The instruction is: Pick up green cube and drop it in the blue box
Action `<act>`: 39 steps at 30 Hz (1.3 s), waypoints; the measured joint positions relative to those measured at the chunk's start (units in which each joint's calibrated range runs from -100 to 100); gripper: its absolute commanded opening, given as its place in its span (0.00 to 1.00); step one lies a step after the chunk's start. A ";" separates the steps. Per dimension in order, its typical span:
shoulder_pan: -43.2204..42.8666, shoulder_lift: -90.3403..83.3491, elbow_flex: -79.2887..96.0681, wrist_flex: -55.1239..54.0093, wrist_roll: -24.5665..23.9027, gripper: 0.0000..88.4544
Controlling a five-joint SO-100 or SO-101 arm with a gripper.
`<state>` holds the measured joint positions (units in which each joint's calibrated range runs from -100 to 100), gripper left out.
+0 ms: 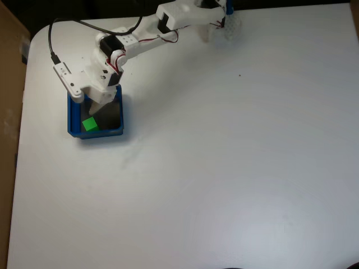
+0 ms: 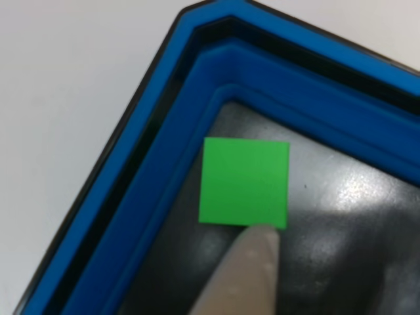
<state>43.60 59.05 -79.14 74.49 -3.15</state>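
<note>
1. The green cube (image 2: 244, 182) is a bright, plain-faced solid; in the other view it shows one flat square face with sharp edges and no markings.
2. It lies on the dark grey floor inside the blue box (image 2: 164, 151), close to the box's chamfered corner, which sits at the upper middle of the other view.
3. In the fixed view the green cube (image 1: 90, 124) is a tiny bright patch at the lower left of the box's floor, far smaller than the blue box (image 1: 101, 133).
4. The box has thick, stepped blue walls; the other view shows these steps clearly, while the fixed view gives only a plain blue rim.
5. A pale fingertip (image 2: 248, 266) comes up from the bottom edge of the other view and its tip meets the cube's lower edge.
6. The fixed view adds the white arm (image 1: 140, 33) reaching from the top of the frame down to the box at the upper left, with the fingers (image 1: 101, 106) over the box's upper part.
7. Whether the fingers are spread or pressed together cannot be told; nothing is pinched on the cube.
8. The box stands on a white surface (image 1: 224, 168).
</note>
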 measured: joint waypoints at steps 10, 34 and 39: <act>0.00 -8.66 14.32 0.00 0.00 0.30; 0.00 -42.95 58.73 -2.39 0.24 0.29; 0.00 -47.36 66.88 -9.57 0.20 0.29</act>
<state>43.60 11.69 -12.26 64.92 -2.95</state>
